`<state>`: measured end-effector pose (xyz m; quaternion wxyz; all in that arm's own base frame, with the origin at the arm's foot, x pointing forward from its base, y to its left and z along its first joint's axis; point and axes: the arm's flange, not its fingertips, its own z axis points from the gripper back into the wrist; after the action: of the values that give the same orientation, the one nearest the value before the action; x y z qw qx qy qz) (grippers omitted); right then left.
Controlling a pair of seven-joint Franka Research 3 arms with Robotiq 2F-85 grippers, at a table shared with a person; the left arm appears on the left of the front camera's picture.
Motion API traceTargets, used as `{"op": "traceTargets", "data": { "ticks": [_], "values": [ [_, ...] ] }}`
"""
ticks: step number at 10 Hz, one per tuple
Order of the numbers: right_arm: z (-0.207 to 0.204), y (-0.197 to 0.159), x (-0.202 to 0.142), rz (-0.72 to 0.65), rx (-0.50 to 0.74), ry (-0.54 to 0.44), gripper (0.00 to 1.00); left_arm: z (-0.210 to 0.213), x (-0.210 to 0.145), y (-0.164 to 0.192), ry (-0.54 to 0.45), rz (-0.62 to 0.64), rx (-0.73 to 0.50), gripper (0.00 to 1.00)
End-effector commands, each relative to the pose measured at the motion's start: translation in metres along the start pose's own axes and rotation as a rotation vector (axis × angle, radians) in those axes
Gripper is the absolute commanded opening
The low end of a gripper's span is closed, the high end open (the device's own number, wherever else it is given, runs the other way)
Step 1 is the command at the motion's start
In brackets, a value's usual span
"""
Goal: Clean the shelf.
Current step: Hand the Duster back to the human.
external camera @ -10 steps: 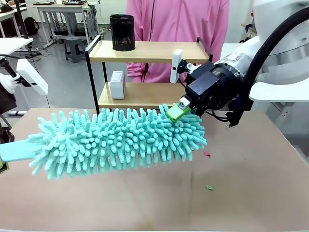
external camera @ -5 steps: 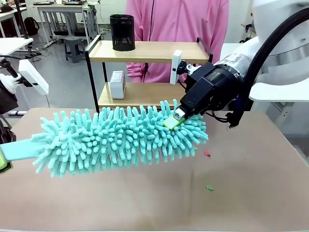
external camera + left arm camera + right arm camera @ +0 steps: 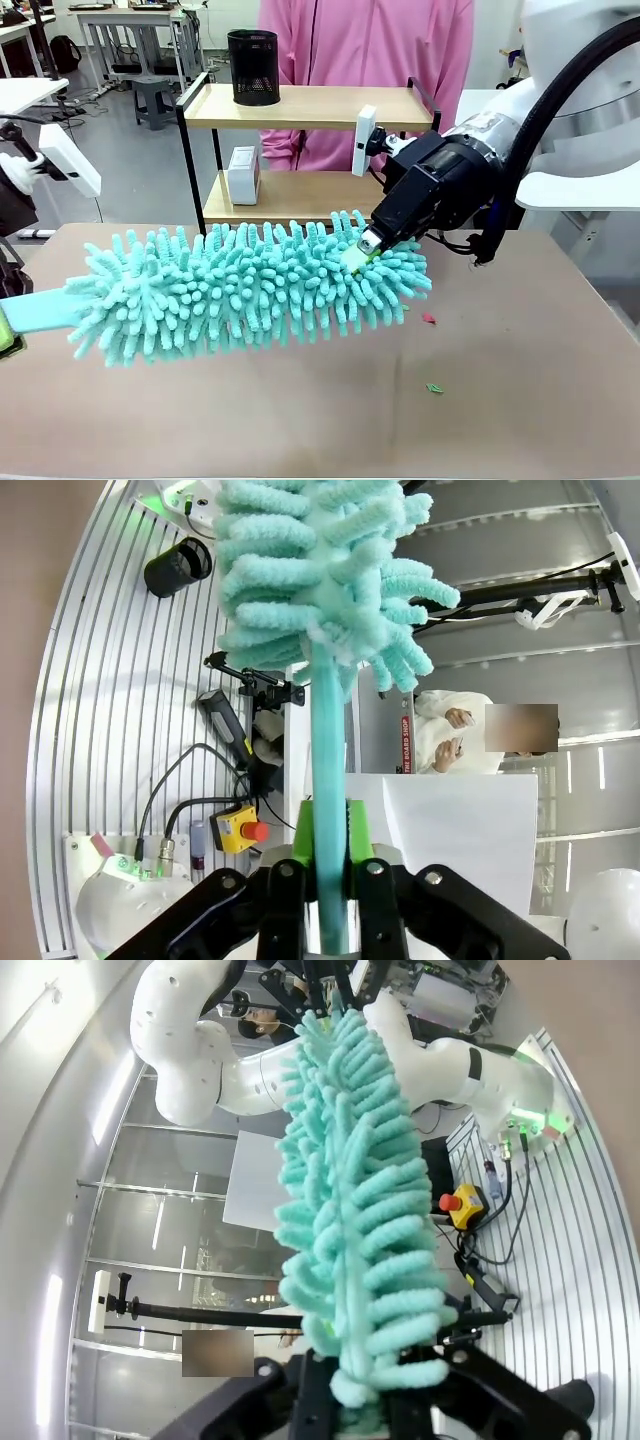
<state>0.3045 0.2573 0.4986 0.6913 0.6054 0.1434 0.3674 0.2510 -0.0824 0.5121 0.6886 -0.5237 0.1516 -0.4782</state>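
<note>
A long teal fluffy duster [image 3: 250,290] hangs level over the brown table [image 3: 520,400]. My left gripper [image 3: 4,335], at the picture's left edge, holds its flat handle [image 3: 330,780], with the green pads [image 3: 303,830] lying against both sides. My right gripper [image 3: 362,250] is shut on the duster's far fluffy end [image 3: 350,1260], its fingers buried in the strands. The shelf [image 3: 300,105] stands behind the duster at the table's far side. It has two light wooden boards in a black frame.
A black mesh cup [image 3: 253,67] stands on the shelf's top board and a white box [image 3: 243,175] on its lower board. A person in a pink top [image 3: 365,45] stands behind the shelf. A red scrap [image 3: 429,319] and a green scrap [image 3: 434,388] lie on the table.
My right gripper has sunk into the duster's end and closed on it. The duster has shifted slightly to the right. The left gripper has moved with it.
</note>
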Motion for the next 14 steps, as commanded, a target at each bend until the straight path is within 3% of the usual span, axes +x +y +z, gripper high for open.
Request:
{"op": "traceTargets", "data": {
  "ticks": [1, 2, 4, 5, 6, 7, 9, 10, 12, 13, 14],
  "values": [
    [0.002, 0.000, -0.001, -0.016, 0.000, 0.015, 0.00, 0.005, 0.001, -0.002, -0.043, -0.023, 0.013, 0.69],
    [0.006, 0.001, -0.002, -0.018, 0.000, -0.001, 0.00, 0.011, -0.002, -0.002, -0.085, -0.017, 0.044, 0.95],
    [0.017, 0.002, -0.004, -0.013, -0.011, -0.041, 0.00, 0.028, -0.018, -0.006, -0.152, -0.008, 0.063, 1.00],
    [0.029, 0.003, -0.009, -0.015, -0.014, -0.081, 0.00, 0.041, -0.033, -0.006, -0.232, 0.014, 0.096, 1.00],
    [0.046, 0.006, -0.017, -0.034, -0.001, -0.117, 0.00, 0.059, -0.051, -0.003, -0.388, 0.071, 0.197, 1.00],
    [0.064, 0.013, -0.028, -0.048, 0.002, -0.155, 0.00, 0.081, -0.075, -0.001, -0.623, 0.113, 0.268, 1.00],
    [0.108, 0.044, -0.056, 0.009, -0.041, -0.274, 0.00, 0.124, -0.133, 0.001, -1.209, 0.253, 0.459, 1.00],
    [0.125, 0.064, -0.068, 0.099, -0.065, -0.344, 0.00, 0.133, -0.153, 0.011, -1.313, 0.316, 0.416, 1.00],
    [0.153, 0.105, -0.096, 0.325, -0.062, -0.469, 0.00, 0.138, -0.160, 0.047, -1.318, 0.456, 0.343, 1.00],
    [0.170, 0.119, -0.111, 0.393, -0.080, -0.579, 0.14, 0.148, -0.184, 0.011, -1.038, 0.298, 0.352, 1.00],
    [0.191, 0.130, -0.134, 0.449, -0.118, -0.757, 0.14, 0.148, -0.184, 0.011, -1.038, 0.298, 0.352, 1.00]
  ]
}}
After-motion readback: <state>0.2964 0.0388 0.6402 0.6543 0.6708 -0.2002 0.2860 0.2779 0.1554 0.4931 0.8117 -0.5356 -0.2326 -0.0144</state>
